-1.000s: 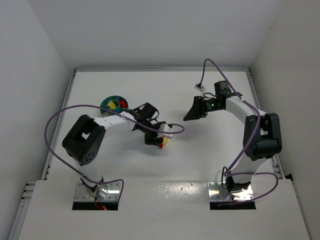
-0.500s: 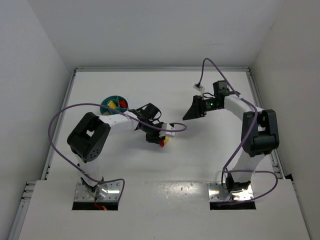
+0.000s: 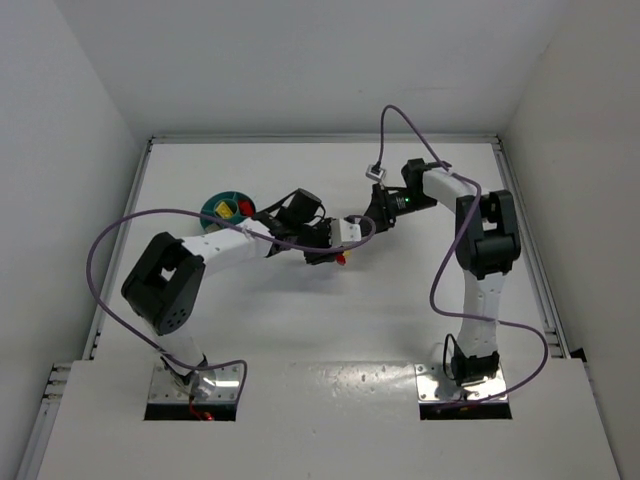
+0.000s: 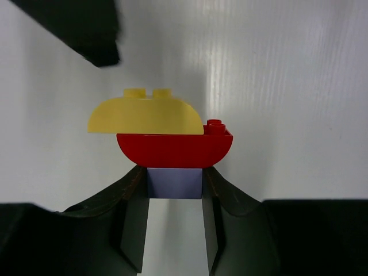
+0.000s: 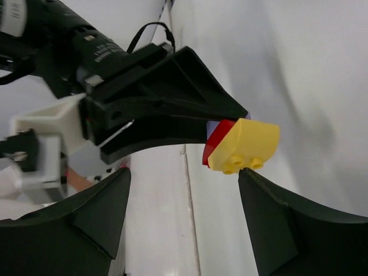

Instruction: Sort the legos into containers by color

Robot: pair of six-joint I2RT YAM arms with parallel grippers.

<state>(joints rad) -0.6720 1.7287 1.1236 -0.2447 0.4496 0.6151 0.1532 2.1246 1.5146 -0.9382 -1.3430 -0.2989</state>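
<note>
My left gripper (image 4: 174,172) is shut on a lilac brick (image 4: 174,183) that carries a red brick (image 4: 174,148) with a rounded yellow brick (image 4: 145,117) on top, all joined in one stack. In the top view the left gripper (image 3: 326,248) holds this stack (image 3: 341,258) above the table's middle. My right gripper (image 3: 377,216) is open and close beside it. In the right wrist view the open right gripper (image 5: 184,172) faces the yellow brick (image 5: 244,146), whose studs almost touch one fingertip (image 5: 253,178). The round teal bowl (image 3: 214,209) sits at the left with red and yellow pieces inside.
White table with raised edges at the back, left and right. Purple cables loop from both arms, one over the table by the left arm (image 3: 110,240), one above the right gripper (image 3: 395,125). A fingertip of the right gripper (image 4: 95,34) shows at the top left of the left wrist view.
My left gripper has carried the brick stack up and to the right. My right gripper has swung left toward it, and the two now meet near the table's middle.
</note>
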